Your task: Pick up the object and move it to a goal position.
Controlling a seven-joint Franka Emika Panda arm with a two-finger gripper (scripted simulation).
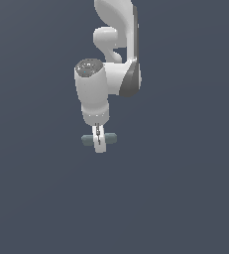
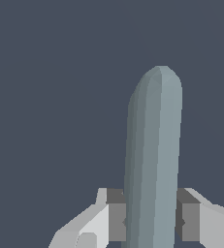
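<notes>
The object is a small grey-green bar [image 1: 111, 138] with rounded ends. In the exterior view it lies level across my gripper [image 1: 99, 143], sticking out on both sides of the white fingers. In the wrist view the bar [image 2: 152, 155] runs lengthwise between the two grey pads [image 2: 116, 215], which press on its sides. My gripper [image 2: 152, 220] is shut on the bar. The white arm [image 1: 113, 54] hangs down from above. No goal marker shows in either view.
Only a plain dark blue-grey ground [image 1: 185, 198] surrounds the arm in both views. No other objects, containers or edges show.
</notes>
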